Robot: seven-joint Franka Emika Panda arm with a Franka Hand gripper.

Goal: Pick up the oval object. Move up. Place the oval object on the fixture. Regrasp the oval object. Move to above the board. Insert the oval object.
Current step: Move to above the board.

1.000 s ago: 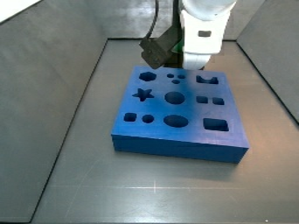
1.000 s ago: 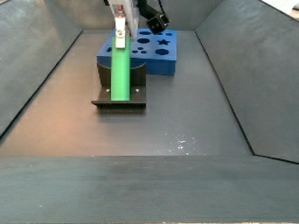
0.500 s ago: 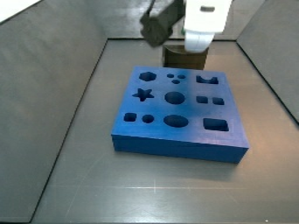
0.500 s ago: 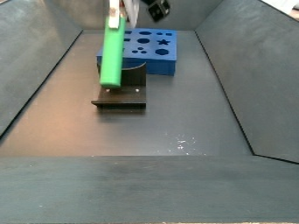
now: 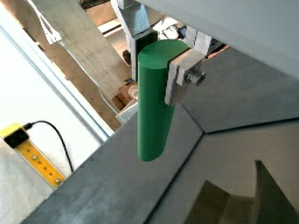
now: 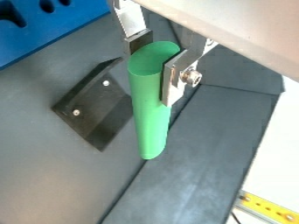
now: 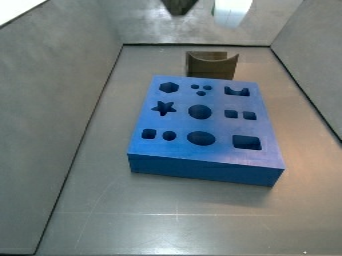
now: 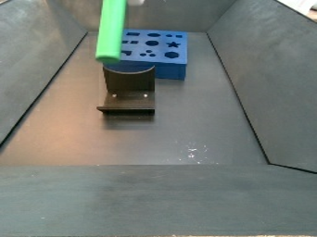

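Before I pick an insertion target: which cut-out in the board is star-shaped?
The one on the board's left column, second from the fixture; its neighbours are hexagonal, round or square. The gripper holds the oval object aloft.

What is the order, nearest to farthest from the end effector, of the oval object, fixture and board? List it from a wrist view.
1. The oval object: clamped between the fingers of the end effector.
2. The fixture: on the floor below, beside the oval object's lower end.
3. The board: beyond the fixture, off to one side.
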